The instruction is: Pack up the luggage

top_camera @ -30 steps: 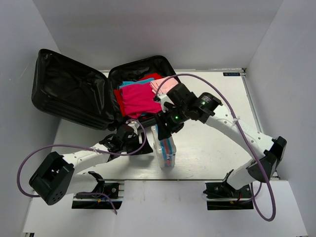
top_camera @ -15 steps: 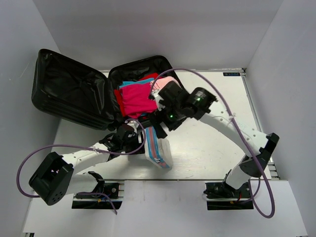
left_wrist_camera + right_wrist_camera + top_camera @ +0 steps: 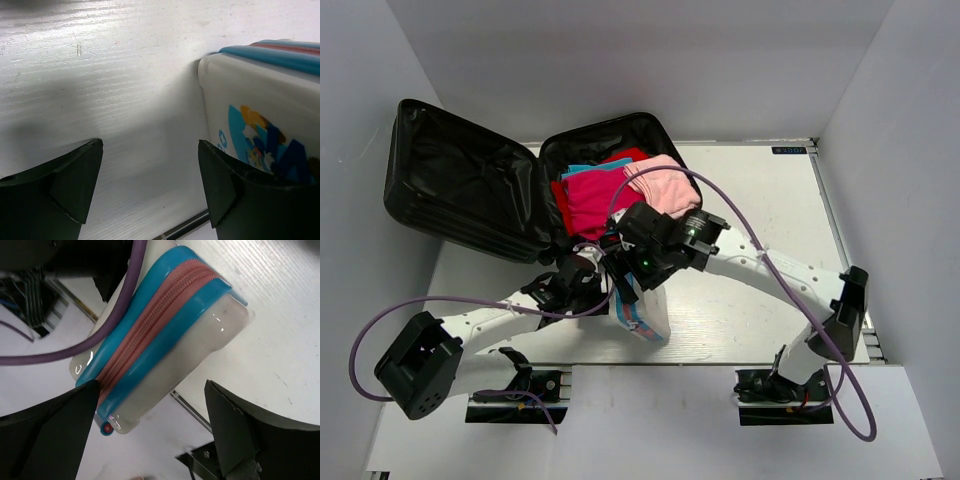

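Observation:
The luggage [image 3: 460,195], a big black suitcase, lies open at the back left; its right half [image 3: 650,130] is piled with a magenta garment [image 3: 595,200] and a pink one [image 3: 660,185]. A white pouch [image 3: 642,312] with a blue and pink zipper lies tilted at the table's front edge. My right gripper [image 3: 623,277] hovers over it, open; in the right wrist view the pouch [image 3: 165,340] reaches between the spread fingers [image 3: 150,412], and the left one meets its zipper edge. My left gripper [image 3: 588,287] stands open just left of the pouch [image 3: 260,115], with only bare table between its fingers [image 3: 150,170].
A purple cable [image 3: 115,330] runs across the pouch in the right wrist view. The white table's front edge [image 3: 185,225] runs just beneath both grippers. White walls close in the table at the back and sides.
The right gripper has opened wider and moved left and nearer. The pouch has tipped from upright to leaning left at the front edge. The left gripper has barely moved.

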Tool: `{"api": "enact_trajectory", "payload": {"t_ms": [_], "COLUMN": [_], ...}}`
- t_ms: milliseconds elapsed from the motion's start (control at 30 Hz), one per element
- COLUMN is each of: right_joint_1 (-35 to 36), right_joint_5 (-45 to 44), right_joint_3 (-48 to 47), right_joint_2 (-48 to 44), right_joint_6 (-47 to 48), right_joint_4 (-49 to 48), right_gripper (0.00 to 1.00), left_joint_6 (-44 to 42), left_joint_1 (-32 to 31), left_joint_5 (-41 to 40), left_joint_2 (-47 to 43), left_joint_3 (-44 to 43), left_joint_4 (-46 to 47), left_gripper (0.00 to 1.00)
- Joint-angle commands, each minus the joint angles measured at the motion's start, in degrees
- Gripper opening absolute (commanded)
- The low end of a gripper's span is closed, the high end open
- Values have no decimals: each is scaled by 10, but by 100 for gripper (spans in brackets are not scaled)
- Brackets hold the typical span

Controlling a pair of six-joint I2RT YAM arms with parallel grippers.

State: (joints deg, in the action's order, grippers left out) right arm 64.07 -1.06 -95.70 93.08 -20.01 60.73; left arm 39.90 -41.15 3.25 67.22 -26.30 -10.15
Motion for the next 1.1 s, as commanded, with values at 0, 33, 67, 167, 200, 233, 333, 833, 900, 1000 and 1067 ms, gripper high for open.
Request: {"api": "enact_trajectory", "payload": {"t_ms": [0, 33, 67, 167, 200, 233, 333, 833, 900, 1000, 1067], "right_joint_1": [10, 12, 13, 18, 18, 19, 25, 32, 33, 30, 31], "right_joint_5": [-81, -66, -57, -24, -19, -23, -39, -232, -210, -168, -124], "right_joint_3": [38, 72, 82, 102, 93, 89, 74, 64, 61, 71, 86], "right_joint_2": [-32, -53, -60, -76, -76, -74, -65, -99, -90, -83, -90], "right_joint_6": [-46, -48, -53, -51, -46, -43, -44, -180, -181, -182, -167], "right_joint_4": [-42, -89, -104, -137, -134, -127, -98, -1, 1, -15, -44], "right_gripper": [90, 90, 90, 90, 90, 90, 90, 90, 90, 90, 90], "left_joint_6": [1, 0, 3, 10, 10, 12, 18, 106, 118, 129, 137], "left_joint_1": [-14, -17, -23, -30, -33, -36, -53, -167, -193, -214, -218], "left_joint_5": [-13, -19, -19, -28, -31, -29, -59, -232, -251, -258, -261], "left_joint_2": [-13, -12, -10, -10, -13, -16, -24, -23, -17, -6, -5], "left_joint_3": [-21, -21, -23, -27, -28, -29, -41, -113, -117, -119, -118], "left_joint_4": [4, 5, 5, -1, -2, -4, -17, -98, -95, -91, -84], "left_gripper": [87, 87, 86, 85, 85, 85, 83, 65, 65, 64, 60]}}
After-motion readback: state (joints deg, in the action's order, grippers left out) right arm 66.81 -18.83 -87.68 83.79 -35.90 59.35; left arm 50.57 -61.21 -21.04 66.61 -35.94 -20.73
